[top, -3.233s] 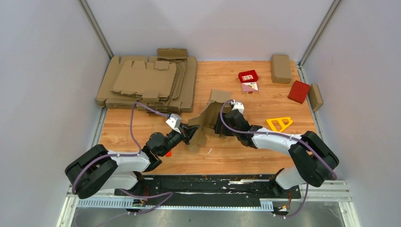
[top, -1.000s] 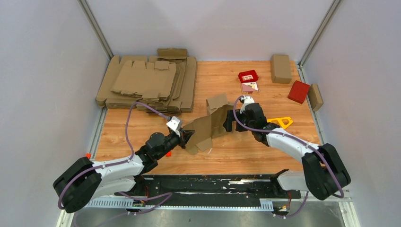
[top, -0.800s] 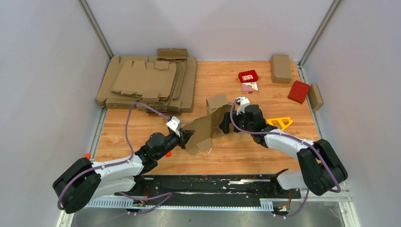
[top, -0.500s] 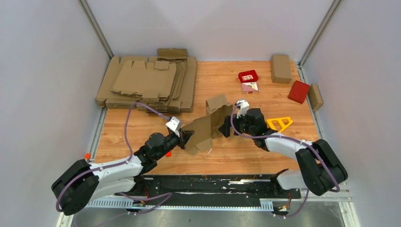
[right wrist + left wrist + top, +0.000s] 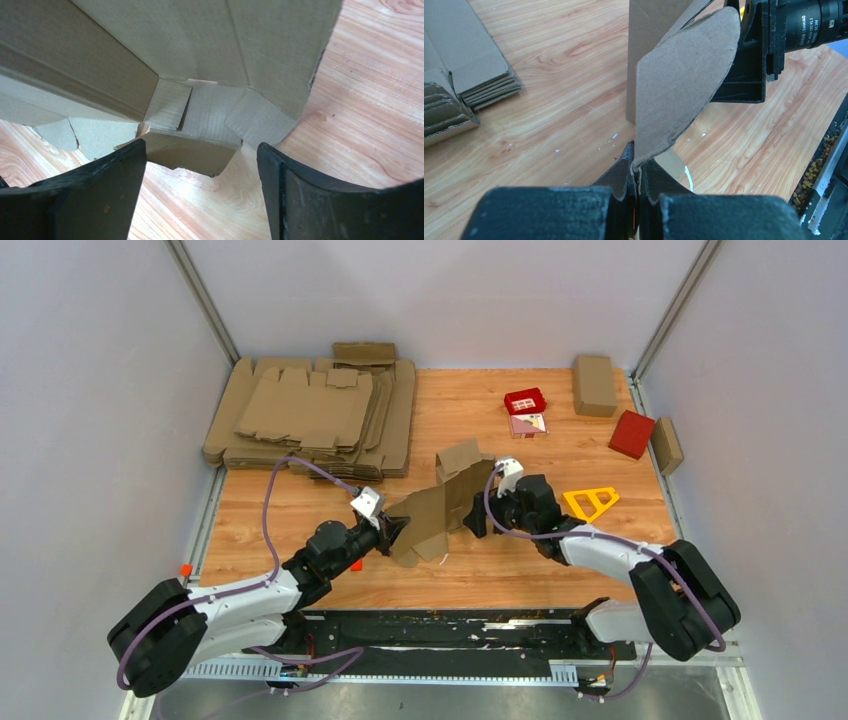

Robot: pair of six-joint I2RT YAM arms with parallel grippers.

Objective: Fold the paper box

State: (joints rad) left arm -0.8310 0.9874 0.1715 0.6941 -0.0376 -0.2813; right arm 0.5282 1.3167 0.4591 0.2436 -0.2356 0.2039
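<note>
Brown paper box (image 5: pixel 437 508), half-formed, stands mid-table between both arms. Left gripper (image 5: pixel 636 176) is pinched tight on its rounded near-left flap. Right gripper (image 5: pixel 200 165) is spread wide at the box's right side, holding nothing.

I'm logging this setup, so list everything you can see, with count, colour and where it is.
paper box: 1, brown, half-folded, table centre, between the grippers
flat sheets: 1 stack, brown, far left
cartons: 2, brown, far right
red boxes: 2, red, far right
card: 1, pinkish, beside the farther red box
yellow frame: 1, triangular, right of centre
table: 1, wood
left gripper: shut on a box flap
right gripper: open at the box
</note>
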